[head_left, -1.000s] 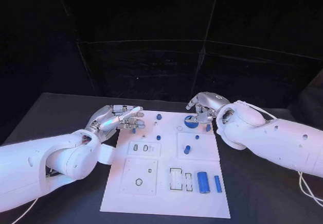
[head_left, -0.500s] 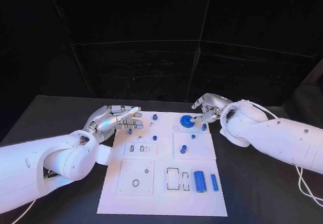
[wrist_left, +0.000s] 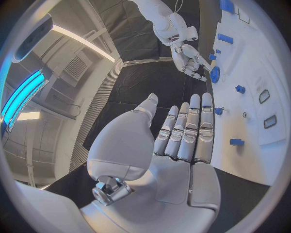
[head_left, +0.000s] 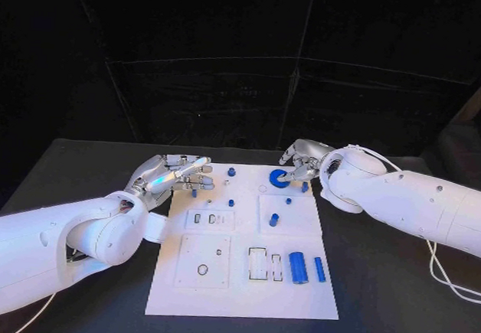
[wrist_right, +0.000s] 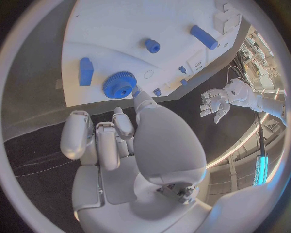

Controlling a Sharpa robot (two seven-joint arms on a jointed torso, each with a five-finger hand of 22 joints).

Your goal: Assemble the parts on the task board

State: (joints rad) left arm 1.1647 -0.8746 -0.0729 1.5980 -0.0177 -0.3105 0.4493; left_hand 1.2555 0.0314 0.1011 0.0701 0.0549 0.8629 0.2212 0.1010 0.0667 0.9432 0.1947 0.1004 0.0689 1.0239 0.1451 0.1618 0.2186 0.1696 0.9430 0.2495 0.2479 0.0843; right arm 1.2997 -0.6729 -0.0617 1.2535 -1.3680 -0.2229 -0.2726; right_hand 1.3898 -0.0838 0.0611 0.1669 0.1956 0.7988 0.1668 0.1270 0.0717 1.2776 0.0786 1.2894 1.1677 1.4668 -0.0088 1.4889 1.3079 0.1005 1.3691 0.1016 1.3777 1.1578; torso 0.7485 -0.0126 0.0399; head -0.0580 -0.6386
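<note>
While my right hand (head_left: 303,160) hovers with fingers loosely curled and grasping nothing, the blue gear (head_left: 277,178) sits at the task board's (head_left: 243,289) far right, just beside my fingertips. It looks light, rigid and toothed, so I judge a pinch across its rim best. My left hand (head_left: 177,173) waits released at the far left edge.

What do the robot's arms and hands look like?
Both arms, the left arm and the right arm, are smooth, rounded white shells with small dark dots. The left hand and the right hand are shiny silver, with pale jointed fingers. A thin white cable loops beside the right arm.
</note>
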